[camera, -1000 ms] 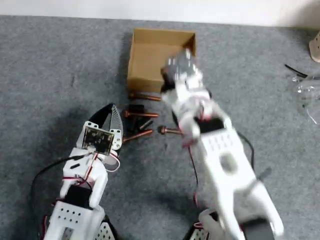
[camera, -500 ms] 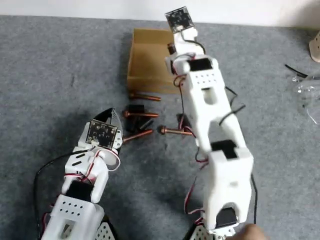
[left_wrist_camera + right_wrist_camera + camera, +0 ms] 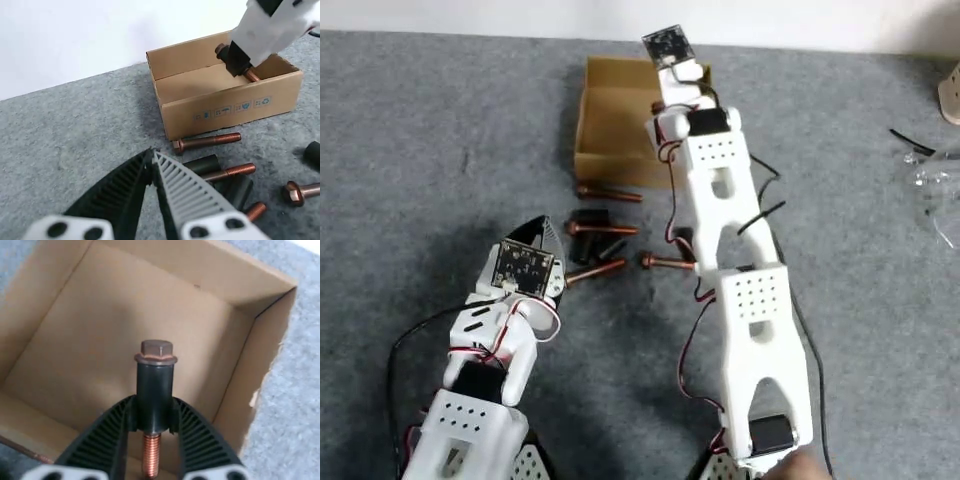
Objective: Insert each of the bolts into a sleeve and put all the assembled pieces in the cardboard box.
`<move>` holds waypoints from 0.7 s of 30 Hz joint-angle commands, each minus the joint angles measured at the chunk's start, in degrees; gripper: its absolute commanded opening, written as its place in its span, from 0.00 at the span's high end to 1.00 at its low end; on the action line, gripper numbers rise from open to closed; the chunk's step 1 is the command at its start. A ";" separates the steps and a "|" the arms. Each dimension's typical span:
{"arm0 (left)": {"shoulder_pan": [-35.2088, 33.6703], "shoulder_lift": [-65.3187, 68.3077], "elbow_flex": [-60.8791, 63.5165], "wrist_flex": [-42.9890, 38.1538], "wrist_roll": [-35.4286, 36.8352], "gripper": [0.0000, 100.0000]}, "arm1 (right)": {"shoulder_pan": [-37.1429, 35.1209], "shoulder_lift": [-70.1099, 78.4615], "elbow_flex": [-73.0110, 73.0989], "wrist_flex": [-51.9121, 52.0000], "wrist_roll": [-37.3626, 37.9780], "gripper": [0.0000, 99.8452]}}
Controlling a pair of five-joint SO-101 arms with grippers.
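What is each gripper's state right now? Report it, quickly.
Left gripper: shut, holding nothing.
Right gripper: shut on the sleeved bolt, over the cardboard box.

Each bolt (image 3: 156, 348) is copper, each sleeve (image 3: 154, 390) black, cardboard box (image 3: 252, 357) brown, carpet (image 3: 300, 390) grey.

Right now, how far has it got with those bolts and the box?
Done: one assembled piece, a bolt pushed through a black sleeve, is made. In hand: the right tool grips it above the cardboard box, whose floor looks bare. Left: dropping it in, then pairing the loose bolts and loose sleeves lying on the table by the shut left tool.
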 commanded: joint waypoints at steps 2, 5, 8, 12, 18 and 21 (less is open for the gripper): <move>-0.48 0.31 -3.21 -1.14 -0.26 0.99 | 1.45 1.54 -8.22 2.15 0.35 0.99; -0.48 0.31 -3.21 -1.14 -0.26 0.99 | 1.45 3.21 -11.38 4.26 0.35 0.99; -0.48 0.31 -3.21 -1.14 -0.26 0.99 | 1.45 4.09 -14.20 6.90 0.53 0.97; -0.48 0.31 -3.21 -1.23 -0.26 0.99 | 1.45 4.09 -14.81 9.45 0.44 0.85; -0.48 0.31 -3.21 -1.23 -0.26 0.99 | 1.45 3.91 -15.08 12.18 0.44 0.80; -0.48 0.31 -3.21 -1.23 -0.26 0.99 | 1.27 3.38 -15.60 13.58 0.44 0.80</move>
